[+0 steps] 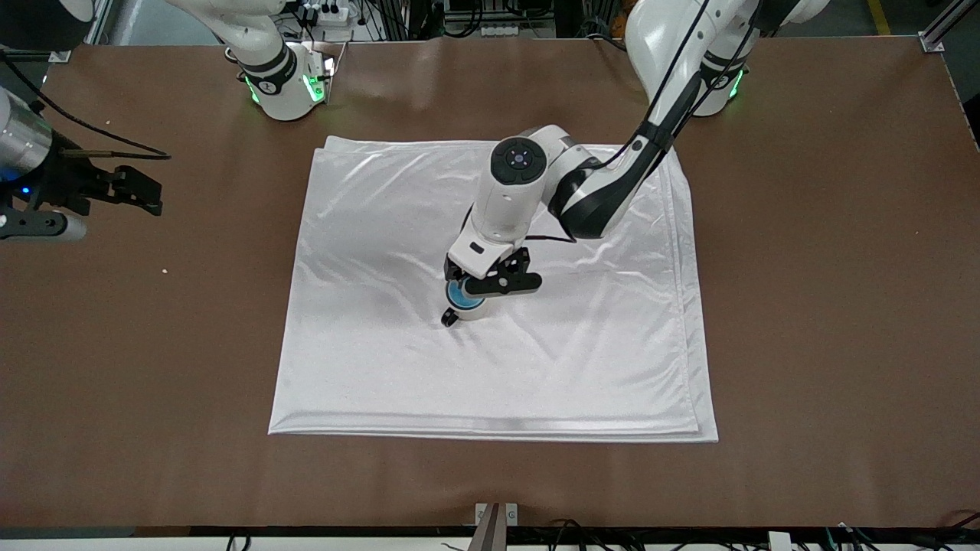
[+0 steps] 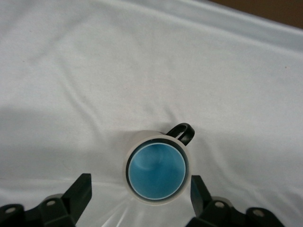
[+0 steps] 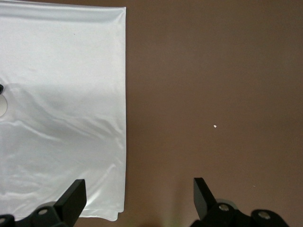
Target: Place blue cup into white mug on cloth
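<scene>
A large shiny white satin-like cloth (image 1: 498, 306), folded in layers and lightly wrinkled, lies spread on the brown desk (image 1: 827, 306) between the two arm bases. Near the middle of the cloth stands the small cream-white round mug (image 2: 134, 150) with its black loop handle (image 2: 184, 133), upright, and the small light-blue handleless cup (image 2: 157, 173) with its brighter blue inside sits nested inside it, its rim showing just within the mug's rim in the left wrist view. In the front view the same mug (image 1: 473, 311) and cup (image 1: 462, 295) show partly under the left arm's hand, the black handle (image 1: 449, 317) pointing toward the front camera. The left gripper (image 1: 490, 282) hangs directly over the mug, its fingers (image 2: 79, 194) spread wide on either side of the mug and touching neither it nor the cup. The right gripper (image 1: 145, 191) waits over bare desk toward the right arm's end, off the cloth, with its fingers (image 3: 75, 197) parted and holding nothing; a small white crumb (image 3: 215, 126) lies on the desk below it
</scene>
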{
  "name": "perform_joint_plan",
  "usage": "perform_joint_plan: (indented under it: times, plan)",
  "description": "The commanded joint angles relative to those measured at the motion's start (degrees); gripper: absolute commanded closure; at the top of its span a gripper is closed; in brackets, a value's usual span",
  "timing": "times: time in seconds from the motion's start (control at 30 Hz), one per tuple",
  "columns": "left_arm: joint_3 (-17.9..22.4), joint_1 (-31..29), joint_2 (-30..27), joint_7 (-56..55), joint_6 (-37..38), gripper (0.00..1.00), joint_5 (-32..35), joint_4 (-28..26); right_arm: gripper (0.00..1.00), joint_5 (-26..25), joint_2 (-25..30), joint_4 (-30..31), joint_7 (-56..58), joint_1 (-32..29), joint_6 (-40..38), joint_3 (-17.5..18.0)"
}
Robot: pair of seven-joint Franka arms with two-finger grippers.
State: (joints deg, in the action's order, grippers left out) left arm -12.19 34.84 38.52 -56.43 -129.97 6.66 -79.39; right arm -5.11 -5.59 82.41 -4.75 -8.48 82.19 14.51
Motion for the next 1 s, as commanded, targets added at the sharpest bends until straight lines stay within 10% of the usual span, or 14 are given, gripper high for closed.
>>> perform_joint_plan:
  times: [0.0,0.97]
  plan:
    - [0.42,-2.84,-6.87,-0.17,6.56,0.0,0.54,-1.03,0.0,1.94,-0.3,-1.11,0.89,-1.19,-0.98,0.78]
    - [0.06,-30.43,-33.33,30.94,41.47,0.0,-0.16,-3.75,0.0,1.94,0.23,-2.96,0.54,4.7,6.13,-3.52]
